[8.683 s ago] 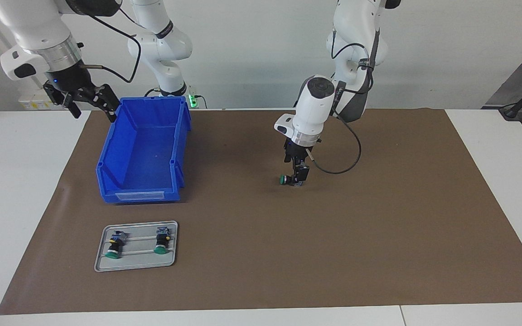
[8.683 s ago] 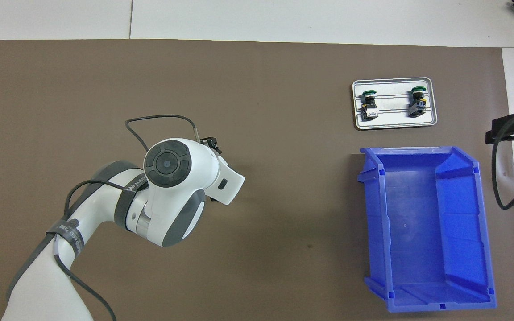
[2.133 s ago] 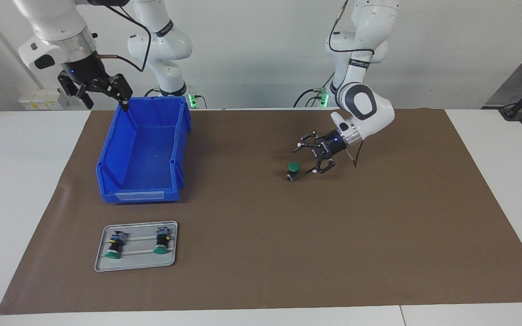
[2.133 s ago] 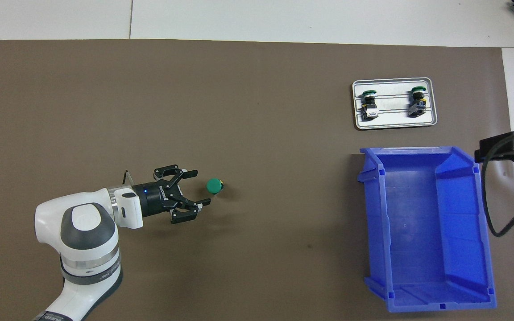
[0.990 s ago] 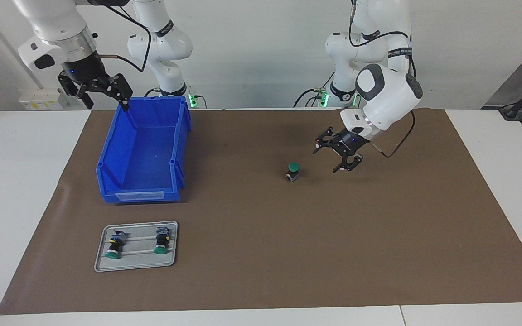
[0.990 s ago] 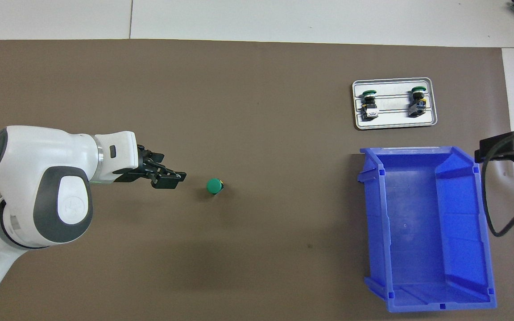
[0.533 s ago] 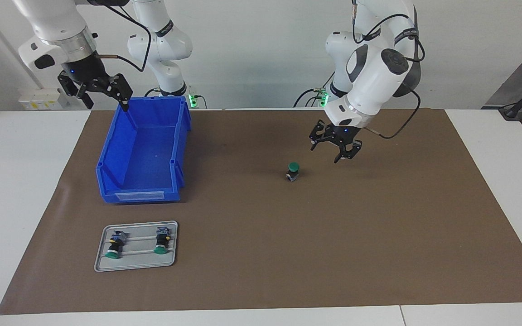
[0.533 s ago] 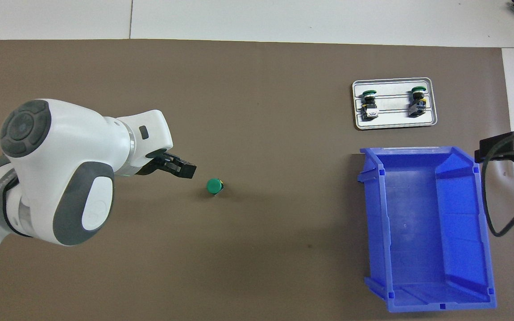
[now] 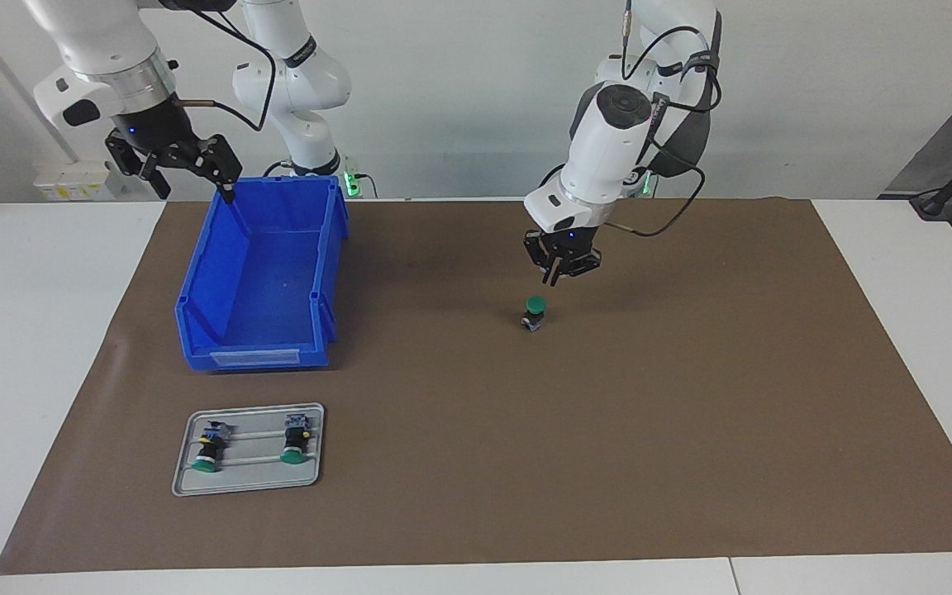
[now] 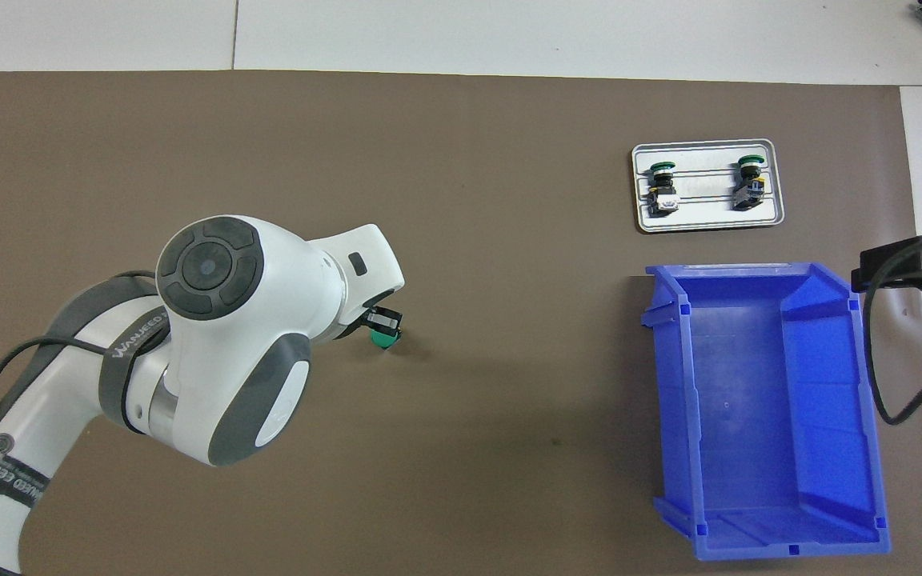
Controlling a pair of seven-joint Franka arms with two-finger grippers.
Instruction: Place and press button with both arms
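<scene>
Left claw (image 9: 557, 279) closed, empty, poised just above upright green button (image 9: 534, 313) mid-bench; right claw (image 9: 187, 173) spread wide, empty, over blue bin (image 9: 261, 277) rim; grey tray (image 9: 249, 450) holds 2 buttons.

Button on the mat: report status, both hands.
Left hand shut, empty, poised just above the button. Button upright on mat, untouched. Right hand open, waiting over blue bin rim. Nothing in the way.

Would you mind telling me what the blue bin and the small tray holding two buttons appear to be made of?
The blue bin looks like moulded plastic: uniform saturated colour, slightly glossy walls, stiffening ribs. The tray looks like metal, perhaps aluminium: pale grey, dull sheen, thin raised rim with rounded corners; painted plastic cannot be ruled out.
</scene>
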